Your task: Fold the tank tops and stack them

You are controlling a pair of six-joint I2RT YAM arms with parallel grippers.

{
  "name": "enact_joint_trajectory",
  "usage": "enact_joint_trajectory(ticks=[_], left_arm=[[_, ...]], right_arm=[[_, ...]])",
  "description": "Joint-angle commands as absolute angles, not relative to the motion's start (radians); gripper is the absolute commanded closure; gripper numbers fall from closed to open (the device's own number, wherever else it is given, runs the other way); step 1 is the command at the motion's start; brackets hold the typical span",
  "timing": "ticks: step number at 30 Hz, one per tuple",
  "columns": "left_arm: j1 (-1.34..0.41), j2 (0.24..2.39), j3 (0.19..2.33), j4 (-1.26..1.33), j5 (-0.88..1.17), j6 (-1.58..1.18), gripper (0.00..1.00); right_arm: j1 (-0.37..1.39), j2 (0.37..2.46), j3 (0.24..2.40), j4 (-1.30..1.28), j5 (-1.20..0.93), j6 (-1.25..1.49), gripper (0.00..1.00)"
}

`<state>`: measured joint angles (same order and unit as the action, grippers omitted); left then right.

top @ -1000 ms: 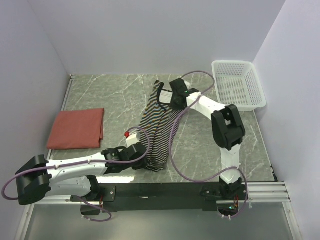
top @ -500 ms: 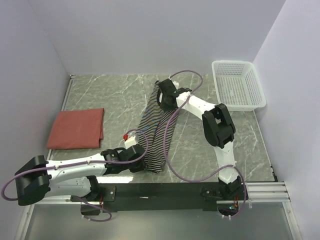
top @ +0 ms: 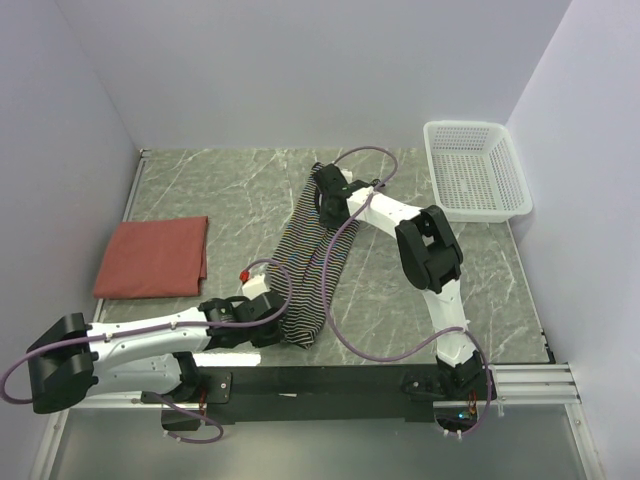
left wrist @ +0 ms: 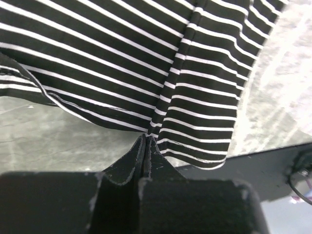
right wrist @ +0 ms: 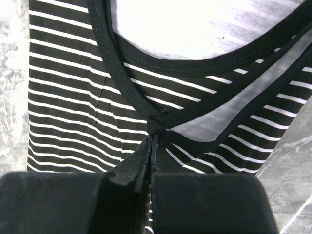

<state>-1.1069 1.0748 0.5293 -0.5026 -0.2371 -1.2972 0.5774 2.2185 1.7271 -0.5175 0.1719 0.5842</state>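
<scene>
The black-and-white striped tank top (top: 303,262) lies stretched out near the middle of the table (top: 220,190), pulled into a long narrow band between the 2 pincers. Its long axis runs from the near edge toward the far wall, leaning slightly to the right as it goes away. The neck and strap end points to the far side and the hem end to the near side.

The left gripper (left wrist: 146,142) sits at the near end. Its fingers are pressed fully together on the hem edge, with a thin pinch of cloth caught between the tips. From that pinch the fabric fans out away from the wrist camera in soft folds. The right gripper (right wrist: 152,135) sits at the far end, its fingers likewise closed tight, nipping the spot where 2 strips of black trim (right wrist: 161,63) cross into a small bunched knot.

The cloth is a thin, limp knit with fine white lines on black. The trim is a plain black band with a stitched edge, curving round the neckline and armholes. The pale inner side of the cloth shows through these openings.

The brick-red tank top (top: 152,258) lies well apart on the left side of the table, folded into a flat, roughly square pad. A white plastic mesh basket (top: 470,126) stands at the far right corner, apart from both tops.
</scene>
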Motion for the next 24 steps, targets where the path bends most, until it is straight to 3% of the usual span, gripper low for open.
enact_joint_trajectory(ticks=[1,23,24], left_arm=[[-1.101,1.104,0.575,-0.581,-0.264,-1.287,0.99],[-0.985,1.097,0.577,-0.623,-0.322,-1.246,0.99],[-0.982,1.091,0.58,-0.624,-0.318,-1.232,0.91]], right_arm=[[0.586,2.2,1.766,-0.471,0.228,0.561,1.0],[0.589,2.217,1.749,-0.413,0.218,0.548,1.0],[0.589,2.215,1.74,-0.4,0.213,0.543,1.0]])
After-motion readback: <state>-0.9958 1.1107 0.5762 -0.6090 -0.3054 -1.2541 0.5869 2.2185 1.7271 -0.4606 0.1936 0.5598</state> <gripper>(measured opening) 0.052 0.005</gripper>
